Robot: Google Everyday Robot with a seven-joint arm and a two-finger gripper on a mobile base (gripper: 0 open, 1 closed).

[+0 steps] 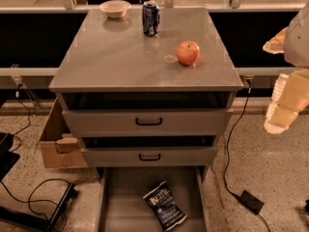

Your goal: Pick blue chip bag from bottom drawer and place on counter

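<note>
Bag in drawer, claw at right

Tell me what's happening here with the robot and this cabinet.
Nothing is being handled yet. The small crinkly dark-blue chip bag lies untouched on the floor of the wide grey metal bottom drawer, which is pulled open. The robot's pale tool hangs at the right edge of the view, beside the cabinet and well above the bag. The flat grey counter carries a round beige bowl, a blue soda can and a red apple.
</note>
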